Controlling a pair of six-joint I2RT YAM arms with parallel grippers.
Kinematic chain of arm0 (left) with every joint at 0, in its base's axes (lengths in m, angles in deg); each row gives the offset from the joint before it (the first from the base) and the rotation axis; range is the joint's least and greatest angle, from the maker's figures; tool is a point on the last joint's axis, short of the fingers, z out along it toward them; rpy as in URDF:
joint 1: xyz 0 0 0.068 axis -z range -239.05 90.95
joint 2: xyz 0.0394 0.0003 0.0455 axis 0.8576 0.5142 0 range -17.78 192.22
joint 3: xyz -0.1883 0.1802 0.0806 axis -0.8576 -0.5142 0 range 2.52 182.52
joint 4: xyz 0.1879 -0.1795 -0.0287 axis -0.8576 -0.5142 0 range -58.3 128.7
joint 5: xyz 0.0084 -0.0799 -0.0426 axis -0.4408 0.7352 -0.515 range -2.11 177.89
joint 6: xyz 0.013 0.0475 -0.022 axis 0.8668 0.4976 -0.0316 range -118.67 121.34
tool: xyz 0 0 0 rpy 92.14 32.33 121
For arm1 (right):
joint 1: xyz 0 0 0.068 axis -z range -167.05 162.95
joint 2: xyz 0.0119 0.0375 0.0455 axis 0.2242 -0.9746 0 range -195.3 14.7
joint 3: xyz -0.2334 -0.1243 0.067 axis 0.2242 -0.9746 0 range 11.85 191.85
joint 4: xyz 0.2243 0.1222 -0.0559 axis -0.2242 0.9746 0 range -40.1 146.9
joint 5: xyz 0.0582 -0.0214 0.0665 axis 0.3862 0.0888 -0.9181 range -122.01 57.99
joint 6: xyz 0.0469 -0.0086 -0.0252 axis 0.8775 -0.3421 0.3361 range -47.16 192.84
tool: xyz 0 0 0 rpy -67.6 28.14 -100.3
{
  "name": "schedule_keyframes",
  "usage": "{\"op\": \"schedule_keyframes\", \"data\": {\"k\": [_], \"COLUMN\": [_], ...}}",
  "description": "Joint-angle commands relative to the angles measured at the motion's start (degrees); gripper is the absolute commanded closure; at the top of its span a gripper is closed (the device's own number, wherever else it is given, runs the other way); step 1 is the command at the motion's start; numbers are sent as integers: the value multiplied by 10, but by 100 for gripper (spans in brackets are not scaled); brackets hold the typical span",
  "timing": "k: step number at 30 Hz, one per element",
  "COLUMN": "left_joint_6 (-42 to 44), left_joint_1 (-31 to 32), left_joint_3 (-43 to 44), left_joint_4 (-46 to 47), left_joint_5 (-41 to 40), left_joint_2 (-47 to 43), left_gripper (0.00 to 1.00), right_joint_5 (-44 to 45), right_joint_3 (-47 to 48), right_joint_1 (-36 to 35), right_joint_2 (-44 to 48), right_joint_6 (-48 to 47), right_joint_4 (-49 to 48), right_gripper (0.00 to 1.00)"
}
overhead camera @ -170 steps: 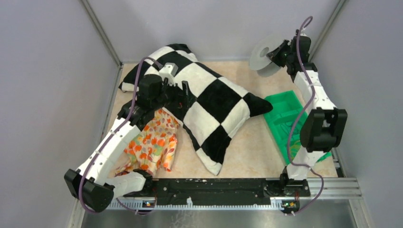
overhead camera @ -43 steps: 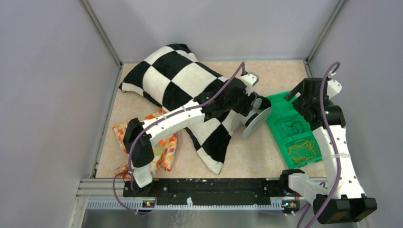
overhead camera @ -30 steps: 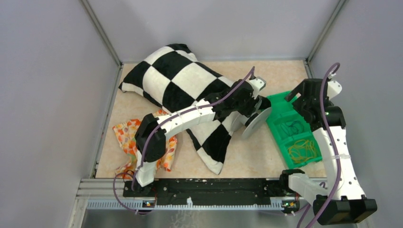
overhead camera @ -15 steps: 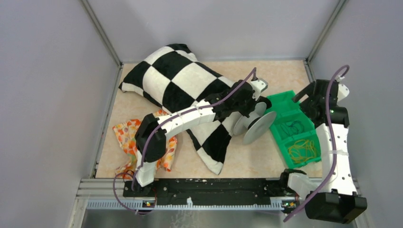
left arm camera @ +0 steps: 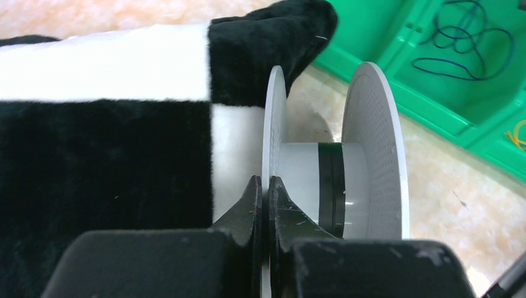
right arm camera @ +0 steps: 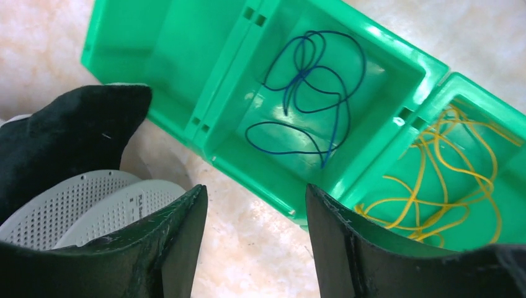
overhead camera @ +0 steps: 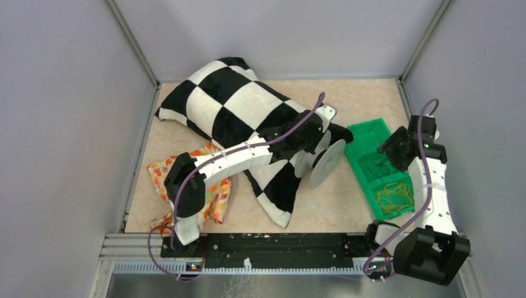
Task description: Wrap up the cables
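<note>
The cable (right arm camera: 304,93) is a thin dark blue wire lying in loose loops in the middle compartment of the green tray (right arm camera: 155,56); it also shows in the top view (overhead camera: 376,164) and at the upper right of the left wrist view (left arm camera: 465,37). My right gripper (right arm camera: 254,192) hovers open above the tray's middle compartment, apart from the wire, with nothing between its fingers. My left gripper (left arm camera: 265,186) is shut on the left flange of a white spool (left arm camera: 372,155), which stands on edge beside the tray (overhead camera: 366,127).
A tangle of yellow rubber bands (right arm camera: 453,167) fills the tray's nearest compartment. A black-and-white checked pillow (overhead camera: 248,105) lies across the middle and far left, its corner touching the spool (overhead camera: 327,162). An orange patterned cloth (overhead camera: 192,180) lies at the near left. Walls close in all round.
My left gripper has shut on the spool's flange and drawn it slightly left and nearer. My right arm has dropped towards the tray, its jaws part open.
</note>
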Motion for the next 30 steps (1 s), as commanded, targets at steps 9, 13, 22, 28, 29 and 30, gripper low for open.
{"op": "schedule_keyframes", "data": {"k": [9,13,22,28,29,30], "left_joint_6": [-14,21,-4,-21,-14,-3], "left_joint_1": [-140,-156,-117,-49,-47,-45], "left_joint_3": [-108,-129,-114,-87,-85,-84], "left_joint_4": [16,13,40,52,54,54], "left_joint_5": [-128,-142,73,94,100,116], "left_joint_2": [-107,-140,-157,-114,-108,-103], "left_gripper": [100,100,100,100,100,100], "right_joint_5": [-52,-58,-7,-4,-7,-11], "right_joint_3": [-11,-18,-13,-33,-36,-38], "right_joint_1": [2,2,2,1,1,1], "right_joint_2": [-9,-11,-27,-52,-55,-58], "right_joint_6": [-16,-10,-25,-15,-14,-12], "right_joint_4": [-55,-63,-55,-62,-64,-66], "right_gripper": [35,35,35,50,51,51]}}
